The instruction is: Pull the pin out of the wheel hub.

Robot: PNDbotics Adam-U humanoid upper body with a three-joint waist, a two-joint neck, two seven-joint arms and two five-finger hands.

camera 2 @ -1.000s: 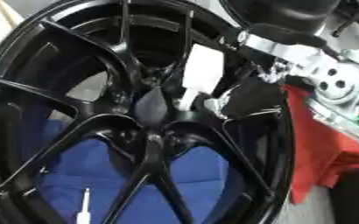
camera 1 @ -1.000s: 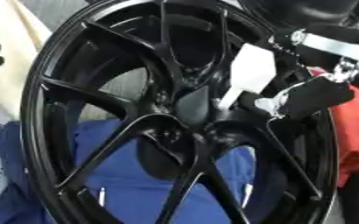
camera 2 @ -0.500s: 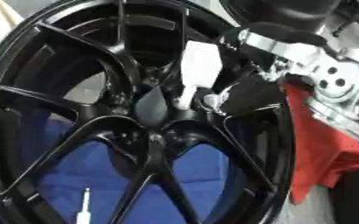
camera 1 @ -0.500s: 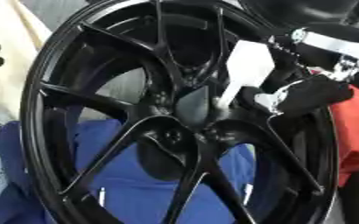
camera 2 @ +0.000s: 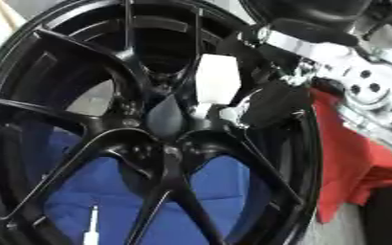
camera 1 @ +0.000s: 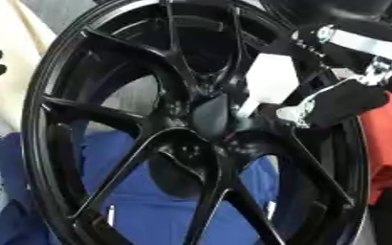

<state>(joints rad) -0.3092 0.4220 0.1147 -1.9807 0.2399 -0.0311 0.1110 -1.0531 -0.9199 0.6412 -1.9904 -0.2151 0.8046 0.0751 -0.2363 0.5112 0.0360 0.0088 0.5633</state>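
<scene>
Pin (camera 2: pixel 216 81) is pretty much where it was a second ago: white block out front, thin end down at the hub (camera 2: pixel 168 119) of the black wheel (camera 1: pixel 61 86), so not pulled free yet imo. Right hand (camera 1: pixel 342 103) stays curled against it, fingers pinching the white part. Spokes crowd both sides; open room is straight out toward the camera. Left hand is just visible at the far left.
</scene>
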